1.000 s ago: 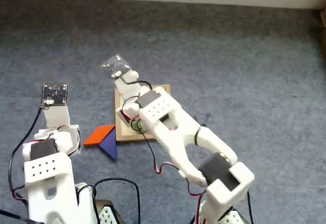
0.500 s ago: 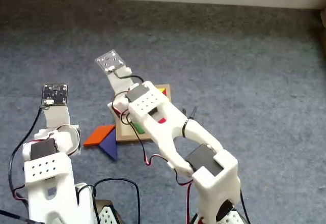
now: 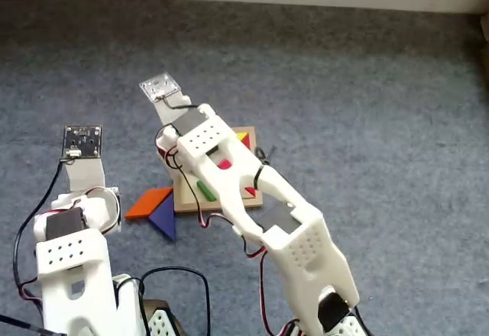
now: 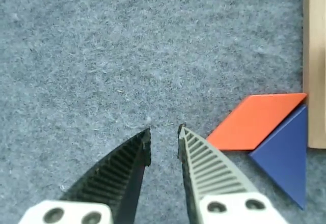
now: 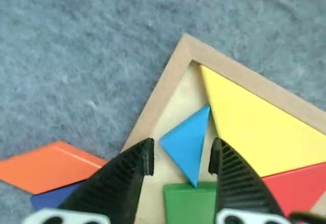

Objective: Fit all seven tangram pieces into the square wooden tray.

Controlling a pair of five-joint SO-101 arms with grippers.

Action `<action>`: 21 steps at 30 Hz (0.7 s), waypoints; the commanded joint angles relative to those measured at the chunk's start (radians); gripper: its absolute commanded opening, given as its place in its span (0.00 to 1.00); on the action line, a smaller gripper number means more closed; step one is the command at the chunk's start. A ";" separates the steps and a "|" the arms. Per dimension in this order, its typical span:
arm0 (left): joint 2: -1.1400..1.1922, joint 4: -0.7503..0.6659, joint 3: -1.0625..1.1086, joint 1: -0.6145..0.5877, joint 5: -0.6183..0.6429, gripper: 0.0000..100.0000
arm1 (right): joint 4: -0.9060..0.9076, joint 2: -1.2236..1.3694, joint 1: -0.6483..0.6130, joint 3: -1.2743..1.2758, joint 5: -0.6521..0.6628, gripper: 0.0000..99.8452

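We are holding the right gripper (image 5: pixel 181 150) about half open astride the light-blue triangle (image 5: pixel 188 140) inside the tray (image 5: pixel 168 81), while the left gripper (image 4: pixel 164 131), slightly parted and empty, is hanging outside the tray near the orange parallelogram (image 4: pixel 257 119) and dark-blue triangle (image 4: pixel 285 163).

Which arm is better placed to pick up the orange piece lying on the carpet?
Probably left: the left gripper hangs open over the carpet right beside the orange piece. The right gripper is over the tray, open around the light blue triangle.
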 commanded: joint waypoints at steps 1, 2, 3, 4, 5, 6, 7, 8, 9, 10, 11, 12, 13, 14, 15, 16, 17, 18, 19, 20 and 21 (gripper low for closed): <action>-0.019 -0.014 -0.004 -0.008 -0.002 0.11 | 0.030 0.015 -0.008 -0.093 -0.008 0.18; -0.019 -0.014 -0.004 -0.008 -0.002 0.11 | 0.030 0.031 -0.008 -0.097 -0.008 0.18; -0.019 -0.014 -0.004 -0.008 -0.002 0.11 | 0.030 0.045 -0.008 -0.097 -0.008 0.18; -0.019 -0.014 -0.004 -0.008 -0.002 0.11 | 0.030 0.056 -0.007 -0.099 -0.008 0.18; -0.019 -0.014 -0.004 -0.008 -0.002 0.11 | 0.030 0.064 -0.007 -0.099 -0.008 0.18; -0.019 -0.014 -0.004 -0.008 -0.002 0.11 | 0.031 0.071 -0.007 -0.099 -0.008 0.18; -0.019 -0.014 -0.004 -0.008 -0.002 0.11 | 0.035 0.074 -0.007 -0.099 -0.008 0.18; -0.019 -0.014 -0.004 -0.008 -0.002 0.11 | 0.047 0.077 -0.007 -0.099 -0.008 0.18; -0.019 -0.014 -0.004 -0.008 -0.002 0.11 | 0.054 0.077 -0.007 -0.099 -0.008 0.16; -0.019 -0.014 -0.004 -0.008 -0.002 0.11 | 0.059 0.079 -0.007 -0.099 -0.006 0.14; -0.019 -0.014 -0.004 -0.008 -0.002 0.11 | 0.059 0.079 -0.005 -0.099 -0.002 0.11; -0.019 -0.014 -0.004 -0.008 -0.002 0.11 | 0.059 0.079 -0.005 -0.099 -0.002 0.09; -0.019 -0.014 -0.004 -0.008 -0.003 0.11 | 0.059 0.079 0.001 -0.099 0.000 0.08; -0.019 -0.014 -0.002 -0.008 -0.003 0.11 | 0.059 0.079 0.005 -0.097 0.000 0.07; -0.019 -0.014 -0.002 -0.008 -0.003 0.11 | 0.059 0.077 0.010 -0.097 0.000 0.06; -0.019 -0.014 -0.002 -0.008 -0.003 0.11 | 0.061 0.073 0.018 -0.097 0.002 0.06; -0.019 -0.014 -0.002 -0.008 -0.003 0.11 | 0.074 0.070 0.031 -0.101 0.008 0.06; -0.019 -0.012 -0.002 -0.008 -0.003 0.11 | 0.091 0.064 0.041 -0.117 0.035 0.06; -0.019 -0.012 -0.002 -0.008 -0.003 0.11 | 0.111 0.051 0.044 -0.151 0.072 0.06; -0.019 -0.012 -0.002 -0.008 -0.003 0.11 | 0.127 0.038 0.047 -0.176 0.104 0.06; -0.019 -0.012 -0.002 -0.008 -0.003 0.11 | 0.147 0.024 0.048 -0.200 0.127 0.06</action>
